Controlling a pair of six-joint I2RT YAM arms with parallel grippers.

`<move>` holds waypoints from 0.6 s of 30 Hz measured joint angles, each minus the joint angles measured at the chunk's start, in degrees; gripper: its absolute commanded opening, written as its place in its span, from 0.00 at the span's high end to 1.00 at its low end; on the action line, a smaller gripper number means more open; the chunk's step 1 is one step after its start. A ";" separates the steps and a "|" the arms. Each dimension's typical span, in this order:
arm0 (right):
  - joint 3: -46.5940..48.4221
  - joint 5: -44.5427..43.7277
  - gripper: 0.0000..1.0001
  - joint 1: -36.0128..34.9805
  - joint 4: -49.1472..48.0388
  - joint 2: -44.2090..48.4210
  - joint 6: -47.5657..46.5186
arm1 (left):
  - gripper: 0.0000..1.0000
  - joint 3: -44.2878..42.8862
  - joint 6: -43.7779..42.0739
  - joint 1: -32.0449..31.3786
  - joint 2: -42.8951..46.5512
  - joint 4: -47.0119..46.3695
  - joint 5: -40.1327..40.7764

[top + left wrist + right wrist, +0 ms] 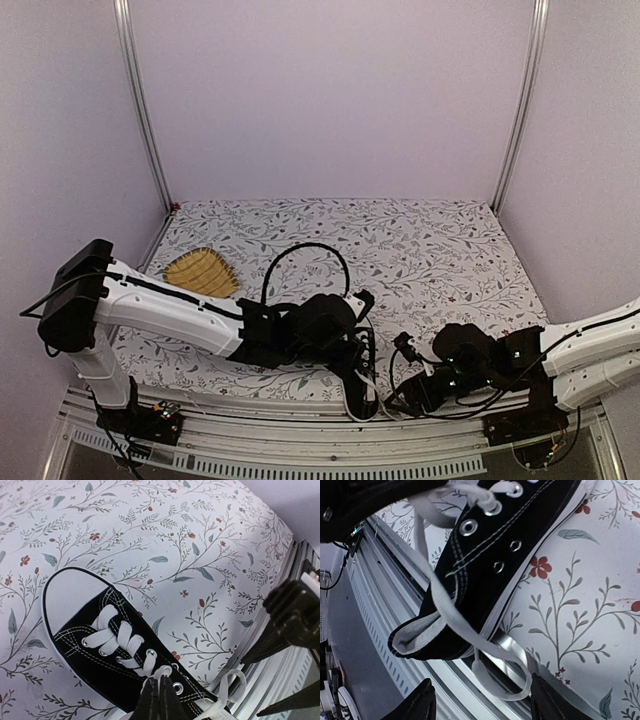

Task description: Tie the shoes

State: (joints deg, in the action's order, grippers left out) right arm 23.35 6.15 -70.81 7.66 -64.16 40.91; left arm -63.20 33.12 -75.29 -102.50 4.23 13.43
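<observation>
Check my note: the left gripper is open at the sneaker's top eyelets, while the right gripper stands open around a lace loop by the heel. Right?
Not quite. The left gripper is not open: the left wrist view shows it pinched shut on the white lace at the top eyelets of the sneaker. The right gripper does stand open around a lace loop by the heel.
</observation>
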 measured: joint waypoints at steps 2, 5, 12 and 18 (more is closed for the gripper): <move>0.00 -0.20 0.40 -2.10 -0.02 -0.09 0.26 | 1.00 0.13 0.09 0.00 0.00 -0.02 0.24; 0.00 -1.11 0.43 -4.68 -0.22 -1.44 0.63 | 1.00 0.22 0.13 0.00 0.00 0.00 0.44; 0.31 -4.15 0.51 -7.34 -0.70 -8.50 0.68 | 1.00 0.33 0.22 0.00 0.00 -0.02 0.57; 2.89 -7.28 0.64 -8.50 -2.14 -13.25 0.44 | 1.00 0.37 0.59 0.00 0.00 0.00 0.57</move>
State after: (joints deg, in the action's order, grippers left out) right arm 26.24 -1.13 -79.31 5.52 -77.41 41.34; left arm -62.83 33.71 -75.29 -102.50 4.23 14.00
